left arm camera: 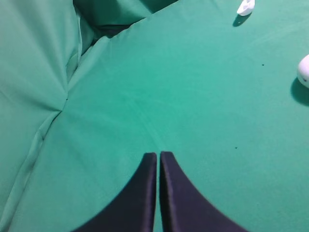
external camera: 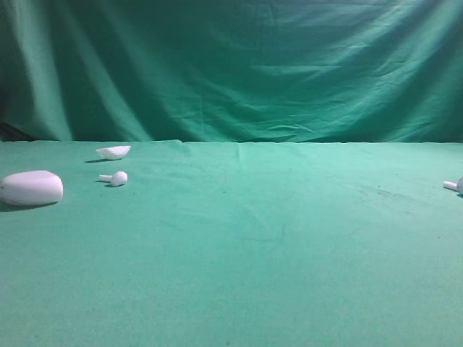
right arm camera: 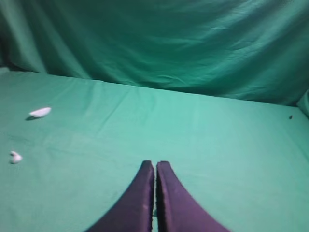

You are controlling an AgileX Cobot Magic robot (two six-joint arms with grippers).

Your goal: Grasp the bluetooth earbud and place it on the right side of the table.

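Both arms parked, neither seen in the high view. L gripper [left arm camera: 158, 155]: jaws pressed together, nothing held. R gripper [right arm camera: 155, 165]: same, closed & empty.

Earbud [external camera: 115, 178] lies on the table [external camera: 239, 275], left side, just in front of the lid [external camera: 113, 152] and right of the case [external camera: 30, 188], apart from both. Long axis runs roughly left-right in the high view: stem points left toward the case, round head to the right.

A 2nd bud [external camera: 454, 186] sits at the far right edge, partly cut off by the frame.

Key relation: from R wrist cam the earbud [right arm camera: 16, 157] is far to the gripper's left and a bit ahead, well apart. L wrist cam shows lid [left arm camera: 245, 7] and the case edge [left arm camera: 304, 71] up-right of its gripper; the bud itself isn't in that view.

Judgement: you'd have the left arm nearer, since the bud is on its side. Either arm must open before descending. Close jaws across the stem/head axis, not along it. Tiny, smooth part, so expect it to skid on the cloth if a jaw touches first.
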